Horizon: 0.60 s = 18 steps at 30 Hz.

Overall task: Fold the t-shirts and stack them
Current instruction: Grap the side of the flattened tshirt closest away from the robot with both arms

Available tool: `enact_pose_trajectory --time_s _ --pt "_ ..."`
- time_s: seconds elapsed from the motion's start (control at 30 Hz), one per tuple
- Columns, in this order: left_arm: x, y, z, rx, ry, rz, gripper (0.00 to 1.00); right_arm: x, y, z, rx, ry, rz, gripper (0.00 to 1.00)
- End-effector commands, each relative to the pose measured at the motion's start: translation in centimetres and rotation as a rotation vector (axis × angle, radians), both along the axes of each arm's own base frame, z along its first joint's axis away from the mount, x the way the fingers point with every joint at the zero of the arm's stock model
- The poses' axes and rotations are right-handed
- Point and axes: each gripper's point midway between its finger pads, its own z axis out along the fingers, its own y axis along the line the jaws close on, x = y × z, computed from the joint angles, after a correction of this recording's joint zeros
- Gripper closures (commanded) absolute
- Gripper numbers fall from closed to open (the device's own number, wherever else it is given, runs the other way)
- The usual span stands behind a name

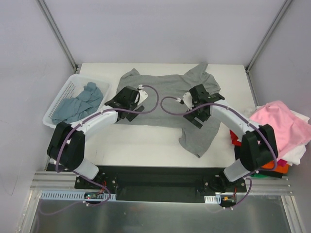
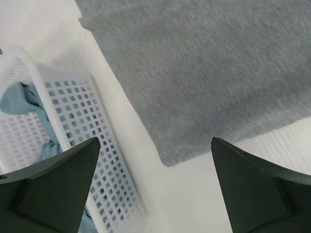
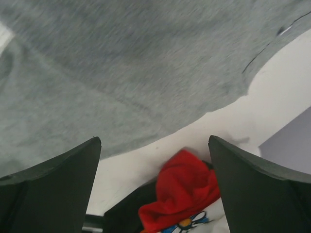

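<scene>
Lying spread over the middle of the white table [image 1: 141, 145], the light grey t-shirt [image 1: 163, 85] has one sleeve reaching toward the far right corner, and another part trails toward the near edge on the right. Both arms hover above it. The left fingers [image 2: 53, 189] stand wide apart over the shirt's left edge, gripping nothing. Below them a corner of the grey cloth lies on bare table near the white slatted basket [image 1: 57, 104]. A blue-teal t-shirt [image 1: 77, 103] lies crumpled inside that basket. The right fingers [image 3: 48, 189] are likewise wide apart and empty, over the shirt's right edge. At the table's right side sits a heap: a pink t-shirt [image 1: 282, 121] on top, a white t-shirt [image 1: 295, 156] under it, an orange t-shirt [image 1: 274, 166] lower still, and a red t-shirt [image 3: 182, 187] nearest the grey one.
</scene>
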Motion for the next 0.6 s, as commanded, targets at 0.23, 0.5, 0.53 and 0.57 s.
enact_pose_trajectory --time_s 0.23,0.5,0.53,0.57 --pt "-3.6 -1.0 -0.1 -0.19 0.063 0.03 0.01 -5.7 0.1 1.5 0.149 -0.044 -0.09 0.04" --pt "-4.6 -0.6 -1.8 -0.158 0.112 0.012 0.01 -9.3 0.2 -2.5 0.078 0.06 -0.033 0.03" --pt "-4.7 -0.4 -2.1 -0.148 0.119 0.015 0.01 -9.7 0.3 -3.1 0.062 0.081 -0.019 0.03" --pt "-4.6 -0.5 -2.4 -0.142 0.127 0.013 0.01 -9.9 0.6 -3.3 0.05 0.089 0.002 0.03"
